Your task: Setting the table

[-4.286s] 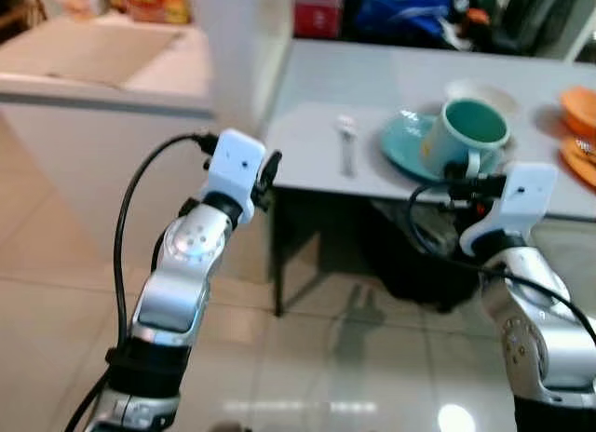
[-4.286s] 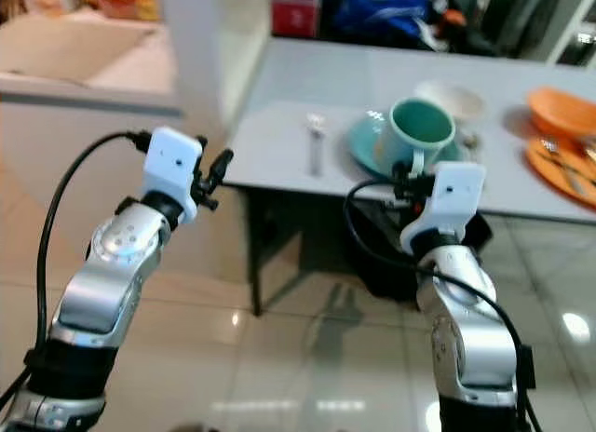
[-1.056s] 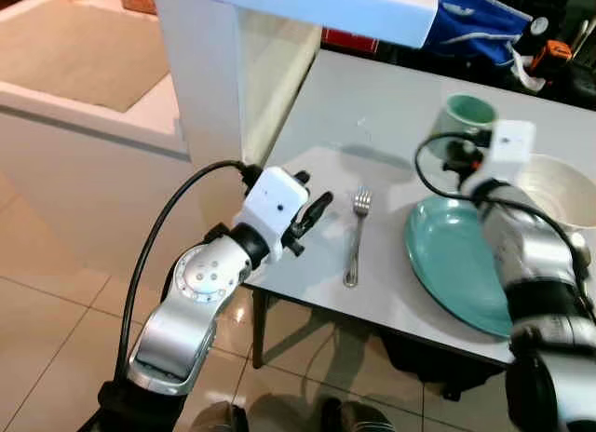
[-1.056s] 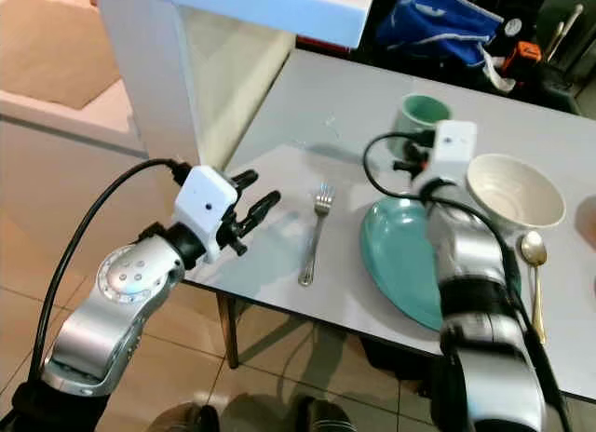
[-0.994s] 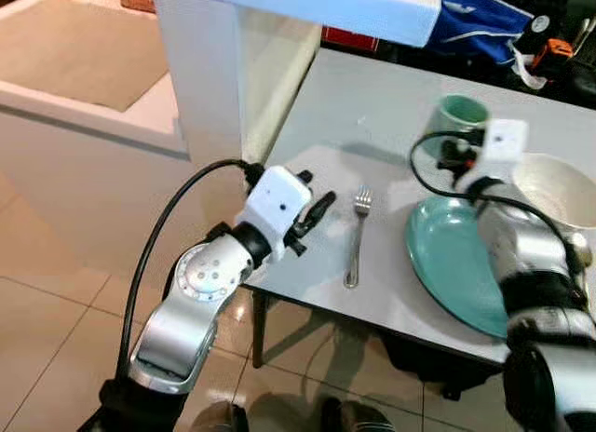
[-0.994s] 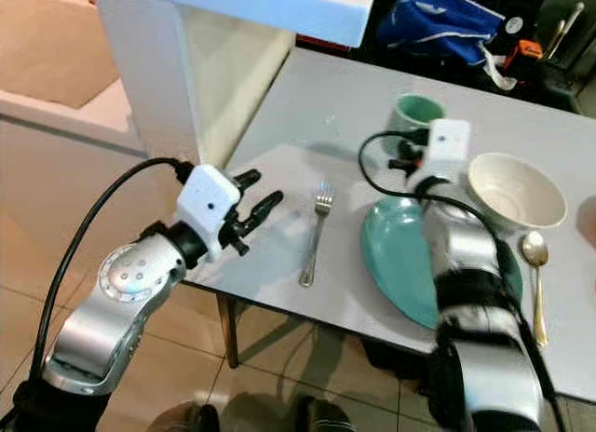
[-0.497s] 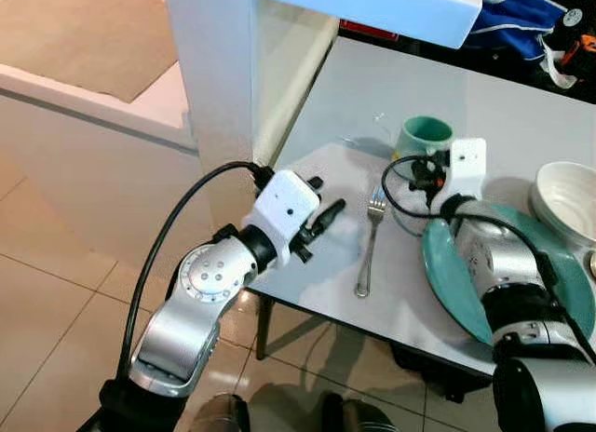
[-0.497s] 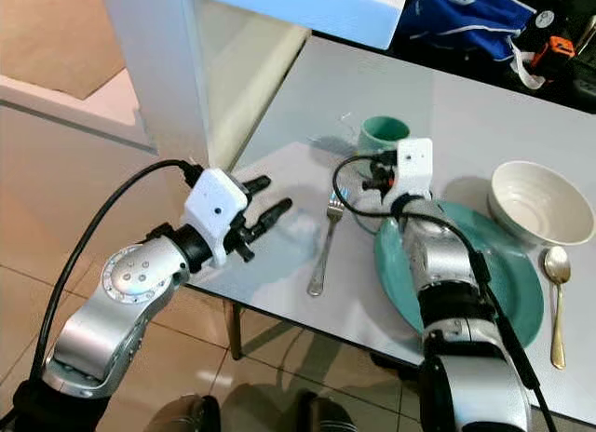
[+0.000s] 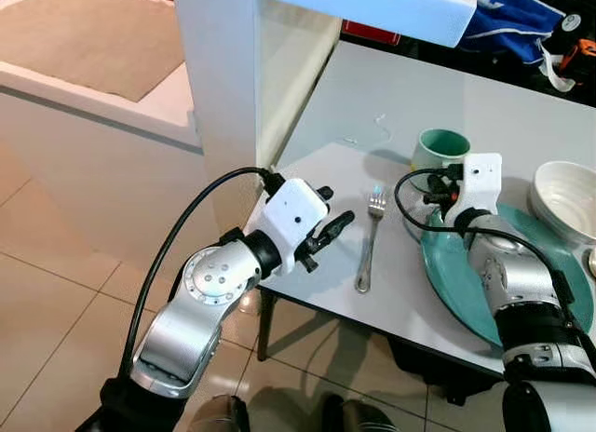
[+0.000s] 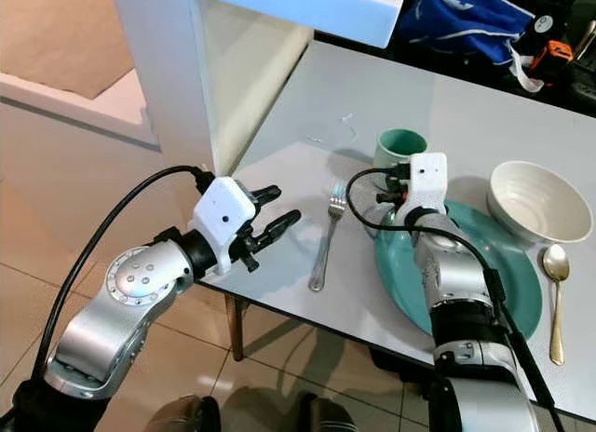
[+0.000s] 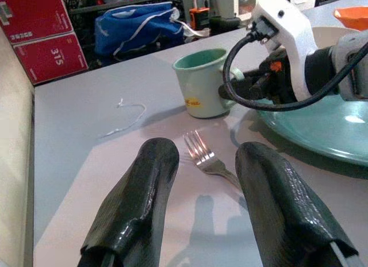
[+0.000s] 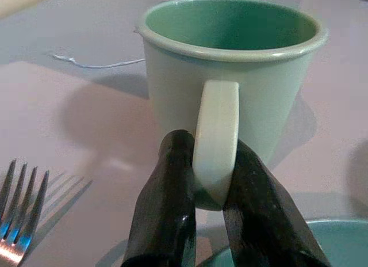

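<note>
Left gripper (image 9: pixel 328 229): jaws released, idle at 9 o'clock of fork (image 9: pixel 369 241).
Done: you have fork, plate (image 10: pixel 521 283), bowl (image 10: pixel 538 201), spoon (image 10: pixel 556 302) laid on surface (image 9: pixel 391 106).
Mug (image 12: pixel 230 65): at plate's 11 o'clock; right gripper (image 12: pixel 210 198) jaws clenched on its handle.
Left: judged, release.

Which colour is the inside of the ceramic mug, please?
Teal green inside the pale green ceramic mug, best seen in the right wrist view.
</note>
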`<state>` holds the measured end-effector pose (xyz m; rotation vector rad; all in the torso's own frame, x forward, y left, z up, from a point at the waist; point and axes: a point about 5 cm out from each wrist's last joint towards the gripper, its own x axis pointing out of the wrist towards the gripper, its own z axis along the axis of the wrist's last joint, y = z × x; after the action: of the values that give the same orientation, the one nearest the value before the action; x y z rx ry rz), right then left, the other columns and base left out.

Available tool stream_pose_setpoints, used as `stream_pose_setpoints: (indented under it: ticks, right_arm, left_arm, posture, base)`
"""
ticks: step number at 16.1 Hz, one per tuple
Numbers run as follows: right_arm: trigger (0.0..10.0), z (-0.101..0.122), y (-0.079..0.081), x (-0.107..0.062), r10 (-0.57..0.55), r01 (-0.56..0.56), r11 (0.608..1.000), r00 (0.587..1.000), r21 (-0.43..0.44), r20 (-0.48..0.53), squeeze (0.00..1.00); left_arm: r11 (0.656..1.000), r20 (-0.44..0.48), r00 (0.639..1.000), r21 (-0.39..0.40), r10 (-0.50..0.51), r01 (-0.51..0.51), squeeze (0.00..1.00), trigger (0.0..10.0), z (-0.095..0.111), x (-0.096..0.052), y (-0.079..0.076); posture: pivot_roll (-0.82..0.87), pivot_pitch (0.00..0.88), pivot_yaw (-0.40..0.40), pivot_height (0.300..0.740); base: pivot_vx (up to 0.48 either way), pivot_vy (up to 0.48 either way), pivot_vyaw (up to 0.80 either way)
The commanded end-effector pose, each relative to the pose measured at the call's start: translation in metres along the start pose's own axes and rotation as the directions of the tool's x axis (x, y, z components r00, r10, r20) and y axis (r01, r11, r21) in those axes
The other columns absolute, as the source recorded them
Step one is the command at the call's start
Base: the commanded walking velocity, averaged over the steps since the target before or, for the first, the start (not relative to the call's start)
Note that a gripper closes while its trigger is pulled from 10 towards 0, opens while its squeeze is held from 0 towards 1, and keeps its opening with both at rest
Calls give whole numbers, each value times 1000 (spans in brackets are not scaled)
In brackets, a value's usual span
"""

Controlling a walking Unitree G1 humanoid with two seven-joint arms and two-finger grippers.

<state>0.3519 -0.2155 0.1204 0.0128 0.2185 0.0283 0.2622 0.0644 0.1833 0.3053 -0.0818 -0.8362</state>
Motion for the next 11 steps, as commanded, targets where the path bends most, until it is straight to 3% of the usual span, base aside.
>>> stream_pose_setpoints:
  ticks: [1, 6, 10, 11]
  right_arm:
    - [10000, -10, -6, -1, -26, 28, 999, 999, 42, -40, 1000]
    - [10000, -18, -4, 4, -1, 7, 996, 998, 91, -62, 1000]
    - [10000, -2, -9, -2, -33, 33, 998, 999, 57, -8, 1000]
    - [10000, 9, -12, -15, -52, 51, 998, 998, 31, 37, 792]
  left_arm:
    - [1000, 11, 1000, 3, -27, 27, 0, 10000, 2, 3, -4]
    - [999, 13, 1000, 33, -20, 20, 0, 10000, 3, 5, 3]
    - [998, 12, 1000, 58, 3, -4, 0, 10000, 4, 2, 9]
    - [998, 7, 1000, 60, 23, -24, 0, 10000, 2, 0, 11]
  posture:
    - [10, 115, -60, 740]
    - [22, 111, -51, 740]
    - [33, 100, -55, 740]
    - [30, 93, -55, 740]
  base:
    - [0, 0, 0]
    - [0, 0, 0]
    - [0, 0, 0]
    - [0, 0, 0]
